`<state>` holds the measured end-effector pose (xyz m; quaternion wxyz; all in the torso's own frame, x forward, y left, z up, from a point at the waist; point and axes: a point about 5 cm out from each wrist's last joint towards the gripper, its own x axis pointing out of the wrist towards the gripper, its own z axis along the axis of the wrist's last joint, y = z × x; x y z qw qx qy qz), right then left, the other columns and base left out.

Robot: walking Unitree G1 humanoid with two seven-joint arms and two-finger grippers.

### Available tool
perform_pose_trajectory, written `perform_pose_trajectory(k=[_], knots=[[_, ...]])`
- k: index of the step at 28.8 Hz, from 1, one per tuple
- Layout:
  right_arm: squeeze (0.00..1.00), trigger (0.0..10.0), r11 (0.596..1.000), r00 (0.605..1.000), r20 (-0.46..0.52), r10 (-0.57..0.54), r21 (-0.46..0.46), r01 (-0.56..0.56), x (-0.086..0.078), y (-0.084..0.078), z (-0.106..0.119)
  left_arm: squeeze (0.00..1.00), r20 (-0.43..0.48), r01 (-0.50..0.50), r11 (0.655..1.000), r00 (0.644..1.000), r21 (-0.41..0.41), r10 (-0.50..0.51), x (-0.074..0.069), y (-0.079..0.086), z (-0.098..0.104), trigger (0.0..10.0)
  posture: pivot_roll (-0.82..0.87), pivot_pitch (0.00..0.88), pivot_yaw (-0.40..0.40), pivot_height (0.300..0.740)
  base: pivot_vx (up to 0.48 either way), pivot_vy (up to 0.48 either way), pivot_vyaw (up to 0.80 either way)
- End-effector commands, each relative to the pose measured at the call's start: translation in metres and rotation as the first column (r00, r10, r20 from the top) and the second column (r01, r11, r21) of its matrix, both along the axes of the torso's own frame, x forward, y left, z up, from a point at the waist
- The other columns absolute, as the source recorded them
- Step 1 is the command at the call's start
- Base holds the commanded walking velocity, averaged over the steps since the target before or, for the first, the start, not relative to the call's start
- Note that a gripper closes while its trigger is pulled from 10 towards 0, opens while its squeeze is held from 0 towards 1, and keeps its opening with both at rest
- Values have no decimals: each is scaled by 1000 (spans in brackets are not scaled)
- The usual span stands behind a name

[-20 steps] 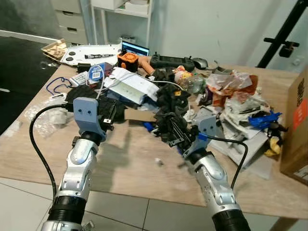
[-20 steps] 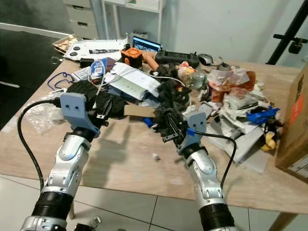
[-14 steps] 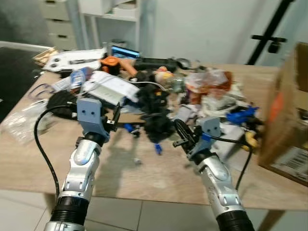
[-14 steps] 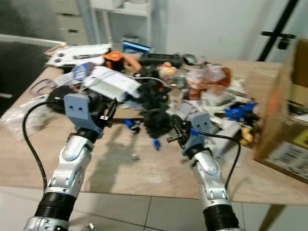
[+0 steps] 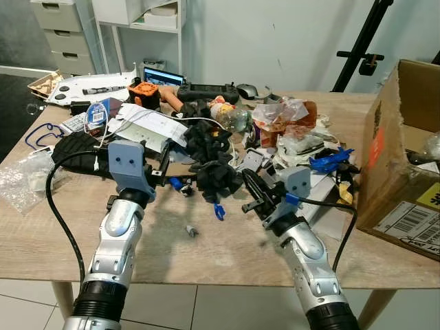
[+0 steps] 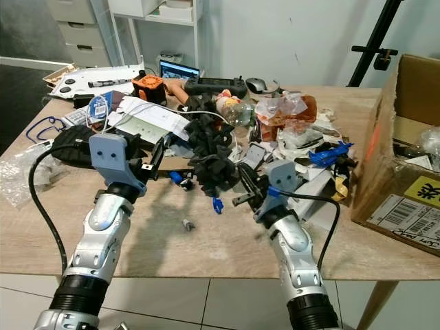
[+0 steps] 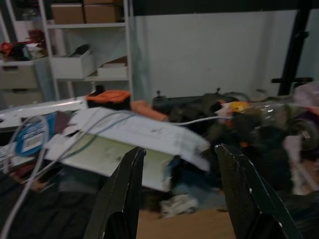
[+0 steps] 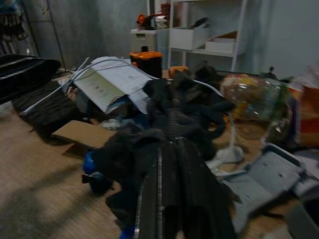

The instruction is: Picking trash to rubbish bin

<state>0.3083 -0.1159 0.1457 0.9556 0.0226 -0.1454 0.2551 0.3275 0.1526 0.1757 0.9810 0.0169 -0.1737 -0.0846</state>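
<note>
A heap of trash covers the far half of the wooden table (image 5: 227, 254): a black crumpled cloth pile (image 5: 213, 172), crumpled wrappers (image 5: 285, 117), a clear plastic bottle (image 5: 232, 118) and white papers (image 5: 148, 124). A small blue scrap (image 5: 218, 211) and a grey bit (image 5: 190, 232) lie loose on the bare wood. My left gripper (image 5: 163, 165) is open over the table, left of the black pile; its fingers (image 7: 124, 199) stand apart with nothing between them. My right gripper (image 5: 249, 184) is shut just right of the black cloth (image 8: 169, 124), holding nothing.
An open cardboard box (image 5: 405, 158) stands at the table's right edge. A blue plastic piece (image 5: 328, 160), a black controller (image 5: 206, 89), an orange device (image 5: 144, 89) and a plastic bag (image 5: 20, 182) lie around the heap. A black tripod (image 5: 361, 41) stands behind.
The camera has swung to the right, bringing the cardboard box into view. My right gripper has come out of the black cloth pile and is now beside it.
</note>
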Motion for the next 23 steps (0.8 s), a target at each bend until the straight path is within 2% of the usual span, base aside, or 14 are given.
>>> perform_pose_trajectory(k=[1, 2, 3, 5, 7, 10, 13, 16, 19, 20, 23], knots=[[545, 10000, 1000, 1000, -2, 9, -22, -9, -3, -2, -2, 0, -32, -31, 999, 999, 22, 32, -2, 9, -5, 10000, 11, 80, -32, 740, 0, 0, 0], [1000, 10000, 998, 999, 7, 31, -56, -31, -4, 0, -2, 0, -42, -34, 999, 998, 39, 36, -2, 12, -6, 10000, 10, 77, -37, 740, 0, 0, 0], [1000, 10000, 994, 999, 12, 42, -97, -40, -4, 1, -2, 0, -52, -34, 997, 998, 65, 38, -3, 15, -7, 10000, 11, 77, -43, 740, 0, 0, 0], [1000, 10000, 991, 999, 15, 46, -123, -44, -4, 1, -2, 0, -59, -34, 996, 998, 83, 39, -3, 17, -8, 10000, 11, 77, -43, 740, 0, 0, 0], [1000, 10000, 977, 998, 27, 58, -207, -51, -2, 4, 0, 0, -65, -45, 992, 997, 114, 52, -3, 26, -6, 10000, 12, 80, -54, 740, 0, 0, 0], [1000, 10000, 961, 998, 31, 47, -274, -37, 1, 4, 2, 0, -60, -63, 990, 996, 127, 71, -3, 35, -4, 10000, 11, 82, -58, 740, 0, 0, 0], [1000, 10000, 943, 999, 39, 12, -334, 1, 5, 1, 3, 0, -52, -86, 990, 994, 110, 92, -3, 41, -1, 10000, 10, 89, -69, 740, 0, 0, 0], [1000, 10000, 924, 998, 64, -13, -380, 36, 7, -3, 3, 0, -49, -88, 993, 995, 80, 92, -5, 40, 0, 10000, 7, 97, -75, 740, 0, 0, 0], [1000, 10000, 919, 997, 73, -33, -390, 59, 9, -6, 2, 0, -53, -88, 995, 995, 55, 90, -6, 40, 0, 10000, 7, 97, -75, 740, 0, 0, 0], [1000, 10000, 906, 992, 90, -92, -407, 121, 14, -13, 0, 0, -57, -75, 997, 995, 19, 76, -8, 37, -1, 10000, 8, 105, -76, 740, 0, 0, 0], [1000, 10000, 895, 982, 85, -171, -403, 191, 26, -22, -2, 0, -62, -70, 997, 996, 12, 70, -9, 32, -3, 10000, 4, 119, -71, 740, 0, 0, 0]])
